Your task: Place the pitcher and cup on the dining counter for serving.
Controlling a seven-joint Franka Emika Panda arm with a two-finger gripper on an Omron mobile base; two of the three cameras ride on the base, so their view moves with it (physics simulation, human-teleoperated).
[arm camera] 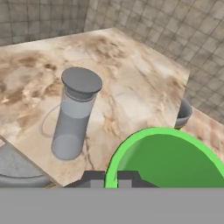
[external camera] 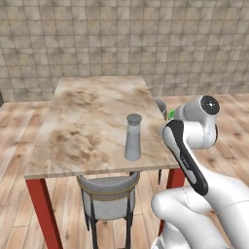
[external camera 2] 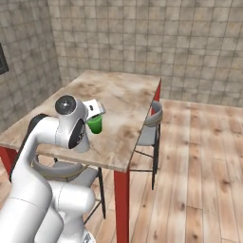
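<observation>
Upright, pitcher (external camera: 133, 137) on dining counter (external camera: 87, 121), neck up.

The bench (external camera: 87, 121) is a rectangular top of beige-brown marbled stone on red legs, standing on a wooden plank floor (external camera 2: 204, 156) before a tiled wall. The pitcher (external camera: 133, 137) stands upright on it, near the front edge on the robot's side and toward the right-hand end in the left base view; in the hand view the pitcher (arm camera: 73, 114) sits just inside the bench's near edge. The rest of the stone top is bare, its brown veining heaviest near the middle and left.
</observation>
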